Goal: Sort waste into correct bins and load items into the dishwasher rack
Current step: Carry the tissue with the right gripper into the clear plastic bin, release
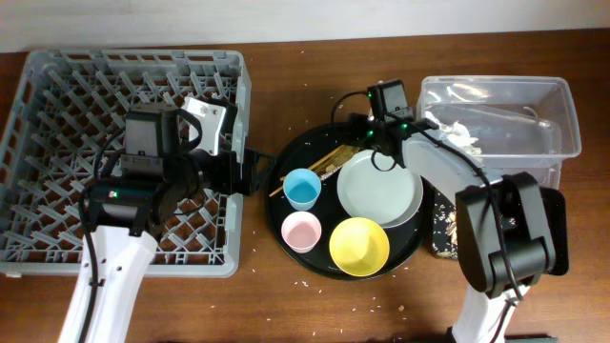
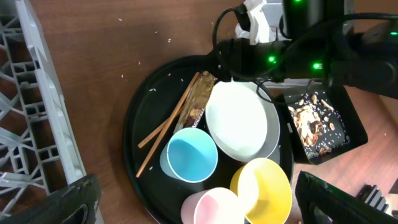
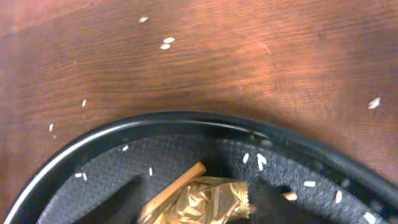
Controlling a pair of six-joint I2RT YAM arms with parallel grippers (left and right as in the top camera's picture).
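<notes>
Snack wrapper (image 2: 198,99): lies on the round black tray (image 2: 134,124) at its far edge, alongside the wooden chopsticks (image 2: 165,127), with one end just beside the rim of the plate (image 2: 239,124).

Right end effector (image 1: 374,145): positioned low over that end of the wrapper. In the right wrist view, its fingers (image 3: 127,199) stand on either side of the crumpled gold foil, close against it. I cannot tell whether they are actually clamped on the foil.

Left end effector (image 1: 255,171): jaws spread wide apart, holding nothing. It hangs between the dishwasher rack (image 1: 238,105) and the round tray, aimed toward the cups.

Tray contents: blue cup (image 2: 188,155), pink cup (image 2: 208,208) and yellow bowl (image 2: 264,186) sit upright in a cluster beside the plate. The bowl's rim overlaps the plate's edge.

Bins: the clear tub (image 1: 562,124) stands on the surface (image 1: 286,67) to the right of the round tray. The white tissue (image 1: 459,133) is inside it, at the end nearest the tray. The small black tray (image 2: 339,102), speckled with food scraps, lies just beside the round tray and is partly covered by the right arm in the overhead view.

Loose rice grains are scattered on the surface.
</notes>
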